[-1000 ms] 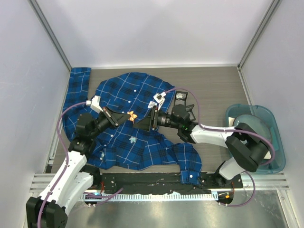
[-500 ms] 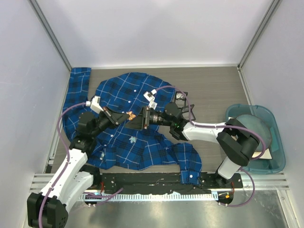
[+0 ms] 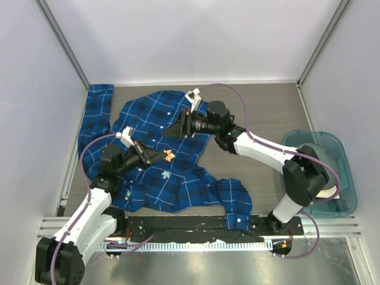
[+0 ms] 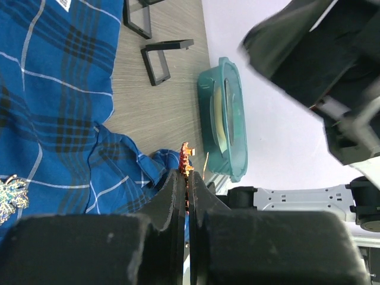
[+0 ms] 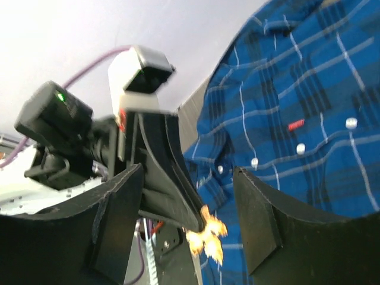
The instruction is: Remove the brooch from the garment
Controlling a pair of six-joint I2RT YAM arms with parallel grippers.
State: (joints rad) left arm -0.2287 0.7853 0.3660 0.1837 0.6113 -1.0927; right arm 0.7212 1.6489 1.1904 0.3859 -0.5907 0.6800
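**Item 1, brooch** (image 3: 169, 155). Small, orange, with a jagged outline. We find it pinched at the tips of the left end effector (image 3: 161, 155), over the middle of the garment. In the left wrist view it pokes out just past the fingertips (image 4: 178, 178) and stands clear of the cloth below.

**Item 2, garment** (image 3: 148, 119). Blue and dark navy plaid shirt with thin white lines. We list it as spread rumpled on the counter (image 3: 267, 107), with one sleeve (image 3: 98, 101) lying toward the far left corner and a cuff (image 3: 237, 208) at the near edge. White buttons (image 5: 301, 148) run down the front. A second ornament (image 3: 165, 174), pale and leaf-like, lies on the cloth just near of the brooch.

**Item 3, left end effector.** Clenched on the brooch, jaws almost touching.

**Item 4, right end effector** (image 3: 173, 129). Released, jaws spread wide and holding nothing. We place it above the upper part of the shirt, pointed toward the left arm. Its own camera shows the brooch between its two fingers (image 5: 119, 219), with a gap on either side.

**Item 5, bin** (image 3: 350, 184). Teal, translucent, on the counter's right side and well apart from the shirt. Something pale and rounded sits inside, and we cannot tell what.

**Item 6, frames** (image 4: 168, 44). Two black rectangular frames on bare counter, just beside the shirt.
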